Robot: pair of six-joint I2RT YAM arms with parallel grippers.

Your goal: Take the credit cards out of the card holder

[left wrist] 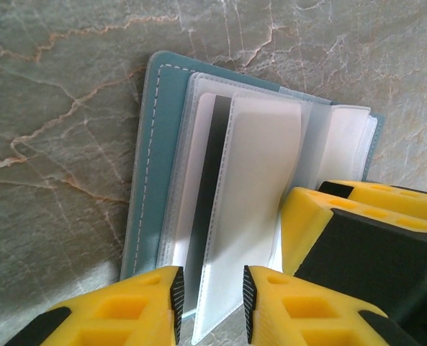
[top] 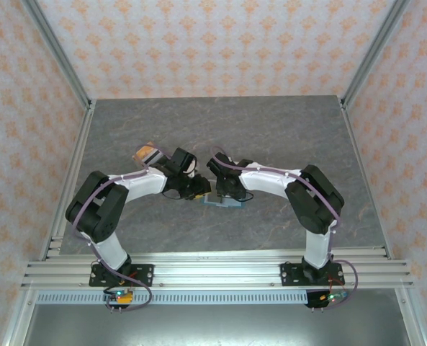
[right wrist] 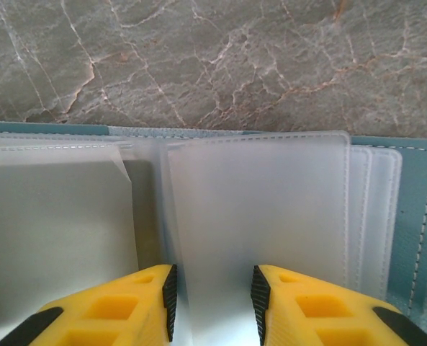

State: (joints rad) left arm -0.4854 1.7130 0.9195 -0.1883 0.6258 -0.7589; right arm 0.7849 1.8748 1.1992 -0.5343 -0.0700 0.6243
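Open wallet at frame centre, between both grippers.
Its long axis runs left-right. Left gripper and right gripper each straddle a clear sleeve; whether they are clamped on it is unclear.

Right gripper: yellow fingers low in frame, jaws apart, frosted sleeve lying in the gap. Holder open flat on grey veined desk; teal stitched cover edge at right. More clear sleeves fan left.
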